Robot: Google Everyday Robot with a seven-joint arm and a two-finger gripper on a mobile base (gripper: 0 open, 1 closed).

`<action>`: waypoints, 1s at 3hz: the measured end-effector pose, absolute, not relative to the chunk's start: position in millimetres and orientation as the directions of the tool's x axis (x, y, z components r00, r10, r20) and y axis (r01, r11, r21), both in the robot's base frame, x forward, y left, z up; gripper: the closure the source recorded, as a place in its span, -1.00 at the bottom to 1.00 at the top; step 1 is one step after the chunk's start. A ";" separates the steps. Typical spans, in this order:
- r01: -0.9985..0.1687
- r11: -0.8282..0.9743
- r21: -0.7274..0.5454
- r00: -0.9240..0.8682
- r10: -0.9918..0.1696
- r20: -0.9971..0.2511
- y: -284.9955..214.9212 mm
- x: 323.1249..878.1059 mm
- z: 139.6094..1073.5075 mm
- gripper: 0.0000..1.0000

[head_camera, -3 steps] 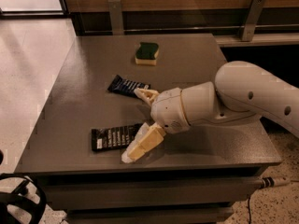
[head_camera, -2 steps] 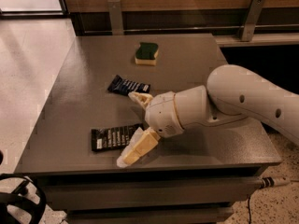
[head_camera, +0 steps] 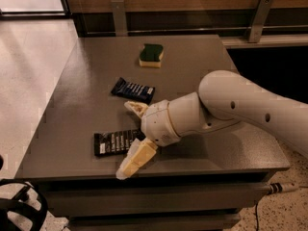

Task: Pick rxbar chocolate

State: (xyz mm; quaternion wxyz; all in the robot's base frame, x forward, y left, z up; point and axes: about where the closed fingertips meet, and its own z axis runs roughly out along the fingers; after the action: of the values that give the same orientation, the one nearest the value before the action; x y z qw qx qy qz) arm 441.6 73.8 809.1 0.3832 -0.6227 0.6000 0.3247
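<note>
The jaws of the gripper [head_camera: 136,134] stand wide apart, one on the far side and one on the near side of the rxbar chocolate [head_camera: 115,143], a spread that suits closing across the bar's narrow width. The bar lies flat near the front edge of the counter [head_camera: 86,71] with its right end between the jaws, though I cannot quite tell whether either one touches it. The dark blue wrapper [head_camera: 133,90] and the sponge [head_camera: 151,55] lie farther back, outside the grasp.

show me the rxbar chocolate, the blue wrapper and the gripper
rxbar chocolate [head_camera: 110,143]: camera view, middle of the wrapper
blue wrapper [head_camera: 133,90]: camera view, its centre
gripper [head_camera: 124,139]: camera view, midway between open fingertips, at the bar's right part
</note>
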 end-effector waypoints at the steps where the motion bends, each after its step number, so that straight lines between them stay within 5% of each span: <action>1: -0.996 0.012 -0.089 0.071 -0.496 -0.865 74.9 440.6 811.0 -0.62; 3: -0.995 0.005 -0.095 0.080 -0.499 -0.863 78.2 438.3 813.1 0.31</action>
State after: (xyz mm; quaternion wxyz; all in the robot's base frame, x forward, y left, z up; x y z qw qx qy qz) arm 438.3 78.2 813.1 0.3836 -0.6267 0.5961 0.3238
